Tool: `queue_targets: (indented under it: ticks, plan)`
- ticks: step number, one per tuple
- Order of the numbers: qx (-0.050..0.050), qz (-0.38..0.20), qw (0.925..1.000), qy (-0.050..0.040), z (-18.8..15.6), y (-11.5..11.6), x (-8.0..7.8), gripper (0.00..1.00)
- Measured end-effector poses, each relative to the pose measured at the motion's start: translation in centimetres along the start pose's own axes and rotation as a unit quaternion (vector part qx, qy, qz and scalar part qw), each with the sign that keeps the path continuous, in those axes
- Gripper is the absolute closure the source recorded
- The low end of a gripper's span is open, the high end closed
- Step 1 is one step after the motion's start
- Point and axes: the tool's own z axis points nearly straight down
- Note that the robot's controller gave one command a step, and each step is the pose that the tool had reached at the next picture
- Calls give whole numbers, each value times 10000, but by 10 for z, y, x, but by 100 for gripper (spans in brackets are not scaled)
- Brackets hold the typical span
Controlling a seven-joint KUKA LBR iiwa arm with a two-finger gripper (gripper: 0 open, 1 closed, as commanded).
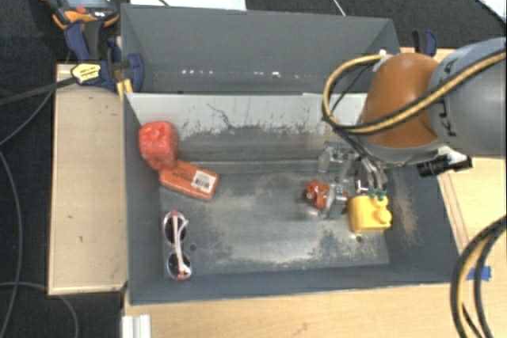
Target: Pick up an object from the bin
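Observation:
My gripper (347, 174) hangs low over the right part of the bin floor, under the arm's orange cover. A small red and orange thing (316, 193) lies right against its left side; whether the gripper has hold of it is hidden. A yellow blocky toy (370, 214) sits just below and to the right of the gripper, touching or nearly touching it.
At the bin's left lie a crumpled red lump (158, 143), an orange box with a white label (189, 180) and white-and-red sunglasses (176, 244). Bare floor stretches between them and the gripper. The arm covers the back part of the bin's right wall.

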Motion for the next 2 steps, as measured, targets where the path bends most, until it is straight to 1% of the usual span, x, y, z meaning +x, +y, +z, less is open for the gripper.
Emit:
queue_targets:
  ticks: [1,2]
  plan:
    - [-1,378,9993,32,47,-2,-18,0]
    - [-1,1218,9926,1,45,6,16,0]
